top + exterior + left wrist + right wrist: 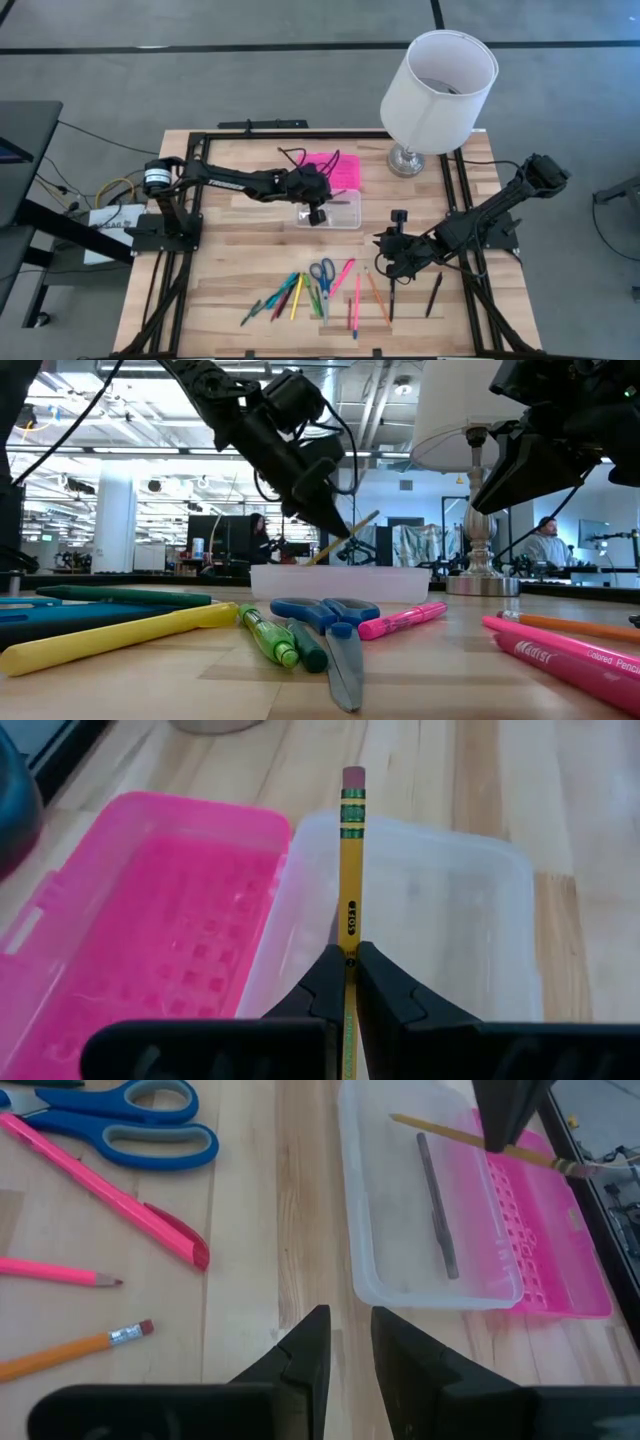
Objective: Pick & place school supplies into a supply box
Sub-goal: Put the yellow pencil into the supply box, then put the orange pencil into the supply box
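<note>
Nearest the low camera, pink markers (570,655), a yellow marker (110,640) and the blue-handled scissors (325,615) lie on the desk (430,670). Behind them sits the clear base of the supply box (340,582). Above it the left gripper (335,520) holds a yellow pencil (345,535) at a slant, lower end over the base. The right gripper (520,465) hangs to the side.

From above, the left gripper (316,213) is over the clear base (345,212), whose pink lid (335,170) lies open beside it. The remaining supplies (320,295) fan out along the desk's near edge, well apart from the box. The right gripper (392,245) is between box and supplies, and a white lamp (435,90) stands at the far right corner.

The left wrist view shows the jaws shut tight on the pencil (350,850), its eraser end reaching out over the base (440,910), near the hinge with the lid (160,920).

In the right wrist view the right gripper (348,1335) has its jaws slightly parted and empty, above bare desk just beside the box (400,1210). The pencil (450,1135) crosses the base towards the lid, and a dark stick lies on the floor.

The risk, as I judge it: released at this slant, the pencil could bounce, bridge the rim, or roll onto the lid. The right arm's closeness also invites a clash.
</note>
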Robot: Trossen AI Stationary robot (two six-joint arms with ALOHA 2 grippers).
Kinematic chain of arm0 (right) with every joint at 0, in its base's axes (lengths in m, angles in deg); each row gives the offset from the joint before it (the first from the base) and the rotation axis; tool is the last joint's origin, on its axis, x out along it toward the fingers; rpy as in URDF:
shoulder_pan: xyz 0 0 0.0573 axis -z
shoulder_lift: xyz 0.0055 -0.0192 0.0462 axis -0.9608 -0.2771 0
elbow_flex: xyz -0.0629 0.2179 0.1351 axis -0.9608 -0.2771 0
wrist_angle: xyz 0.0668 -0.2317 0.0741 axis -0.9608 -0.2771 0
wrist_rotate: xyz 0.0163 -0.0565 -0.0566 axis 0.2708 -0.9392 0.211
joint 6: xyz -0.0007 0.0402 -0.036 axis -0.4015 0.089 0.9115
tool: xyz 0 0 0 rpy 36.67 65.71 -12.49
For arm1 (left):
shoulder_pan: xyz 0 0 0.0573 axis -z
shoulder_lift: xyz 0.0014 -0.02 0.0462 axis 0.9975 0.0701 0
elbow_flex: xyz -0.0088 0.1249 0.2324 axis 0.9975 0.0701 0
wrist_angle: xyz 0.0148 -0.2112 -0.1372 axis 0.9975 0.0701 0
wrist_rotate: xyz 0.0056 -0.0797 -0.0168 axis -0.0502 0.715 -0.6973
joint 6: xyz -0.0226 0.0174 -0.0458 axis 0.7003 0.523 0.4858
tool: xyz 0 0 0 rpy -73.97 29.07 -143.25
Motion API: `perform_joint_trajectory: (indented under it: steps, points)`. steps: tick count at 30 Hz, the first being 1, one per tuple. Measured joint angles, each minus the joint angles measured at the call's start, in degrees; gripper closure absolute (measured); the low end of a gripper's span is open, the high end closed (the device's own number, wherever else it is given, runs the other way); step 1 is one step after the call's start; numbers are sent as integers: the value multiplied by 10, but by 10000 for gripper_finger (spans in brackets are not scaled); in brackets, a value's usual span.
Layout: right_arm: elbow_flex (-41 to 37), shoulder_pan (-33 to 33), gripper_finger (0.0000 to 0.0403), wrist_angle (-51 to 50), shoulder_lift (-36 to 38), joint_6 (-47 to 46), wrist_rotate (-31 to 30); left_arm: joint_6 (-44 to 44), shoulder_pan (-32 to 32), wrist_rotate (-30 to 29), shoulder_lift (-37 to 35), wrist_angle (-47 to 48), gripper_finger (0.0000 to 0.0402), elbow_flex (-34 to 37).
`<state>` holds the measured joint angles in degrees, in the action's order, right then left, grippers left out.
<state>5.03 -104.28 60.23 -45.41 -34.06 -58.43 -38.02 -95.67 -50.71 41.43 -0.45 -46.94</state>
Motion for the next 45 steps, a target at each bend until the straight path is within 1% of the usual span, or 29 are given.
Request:
perform_joint_trajectory:
  steps: [5,16,20,24,27,29,32,34,37,40,42,45]
  points:
    - [0,0,333,1,0,0,0,-11,0,1,1,19,396,0]
    - [0,0,333,2,0,0,0,-46,1,1,1,19,355,0]
    - [0,0,333,2,0,0,0,-57,1,14,2,16,337,0]
    - [0,0,333,2,0,0,0,-58,2,15,1,7,319,0]
    - [0,0,333,2,0,0,0,-75,3,16,1,13,312,-4]
    - [0,0,333,2,0,-3,0,-85,6,18,-1,41,311,-17]
    - [0,0,333,-6,0,-15,0,-93,18,20,-14,122,312,-45]
    - [0,0,333,-22,0,-34,0,-93,29,21,-27,188,315,-57]
    - [0,0,333,-48,0,-78,0,-72,52,19,-49,262,319,-65]
    - [0,-1,333,-59,0,-115,0,-43,88,19,-74,317,323,-59]
    - [0,-6,333,-58,0,-124,0,-19,117,16,-86,344,326,-43]
    - [0,-17,333,-50,0,-131,0,18,165,-4,-111,344,329,-5]
